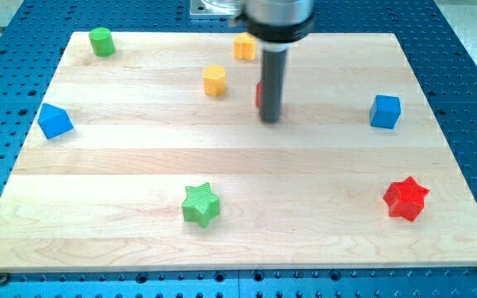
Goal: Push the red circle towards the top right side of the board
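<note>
The red circle (257, 93) is mostly hidden behind my rod; only a thin red sliver shows at the rod's left edge, near the board's upper middle. My tip (271, 120) rests on the board just in front of and slightly to the right of that red block, touching or nearly touching it. The rod comes down from the view's top centre.
A yellow block (214, 80) and another yellow block (244, 46) lie left of the rod. A green cylinder (101, 41) is top left, a blue block (55, 121) at left, a blue cube (385, 111) at right, a green star (201, 204) and a red star (406, 199) near the bottom.
</note>
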You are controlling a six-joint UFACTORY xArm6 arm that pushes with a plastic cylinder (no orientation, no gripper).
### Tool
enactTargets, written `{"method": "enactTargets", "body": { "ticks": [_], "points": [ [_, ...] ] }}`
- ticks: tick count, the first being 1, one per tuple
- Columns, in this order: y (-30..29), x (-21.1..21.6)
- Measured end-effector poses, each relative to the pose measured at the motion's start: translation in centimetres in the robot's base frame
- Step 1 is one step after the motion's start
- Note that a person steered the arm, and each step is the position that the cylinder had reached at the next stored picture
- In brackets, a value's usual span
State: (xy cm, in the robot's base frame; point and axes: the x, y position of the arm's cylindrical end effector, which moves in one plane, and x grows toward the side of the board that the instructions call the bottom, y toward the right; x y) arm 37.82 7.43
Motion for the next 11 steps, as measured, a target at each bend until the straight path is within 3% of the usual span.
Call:
{"method": "enactTargets", "body": {
  "ticks": [1, 5, 6, 7, 8, 11],
  "points": [
    [1.9, -4.9],
    [-6.8, -3.4],
    [-4.6, -7.6],
    [-2.7, -8.8],
    [-7.3, -8.4],
    [-3.4, -14.3]
  ]
}}
